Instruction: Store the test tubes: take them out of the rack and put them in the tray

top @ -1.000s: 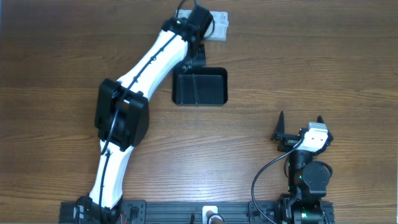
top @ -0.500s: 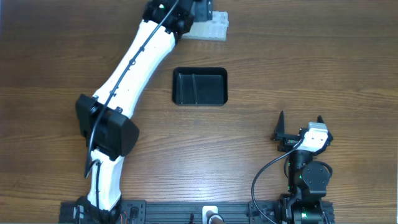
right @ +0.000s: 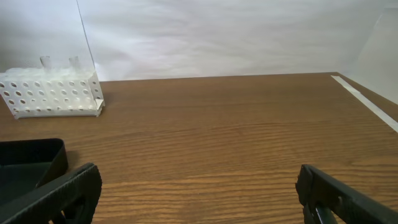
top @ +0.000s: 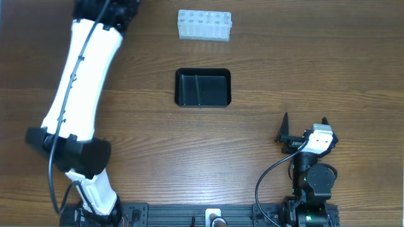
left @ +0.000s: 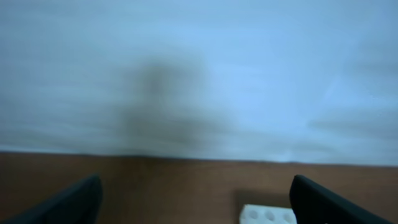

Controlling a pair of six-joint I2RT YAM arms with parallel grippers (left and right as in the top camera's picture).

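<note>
Well, my left pincer (left: 196, 186) is spread wide with nothing between its fingers (left: 65, 202). It hangs at the far left of the wooden table (top: 315, 57), facing a pale wall. Just one corner of the test tube rack (left: 267, 214) peeks in beside the right-hand finger, clear of both. My left arm (top: 82, 82) runs from its base at the near left up along the left side of the table to the far edge.

My right pincer (top: 305, 120) sits at the near right, close above its own base. It too is open and holds nothing, as its own camera shows (right: 199, 177).

From above, the rack (top: 204, 25) stands by itself at the far side of the table, about midway across. From my right wrist I see two test tubes (right: 45, 61) poking their rims above its top, towards the right end. I cannot tell whether more sit lower in the holes.

Nearer to me than the rack, and apart from it, lies the black tray (top: 221, 72), also seen past my right pincer's left finger (right: 31, 155). A thin line crosses its floor; whether that is a divider or a tube I cannot tell. Both pincers are well apart from the tray.
</note>
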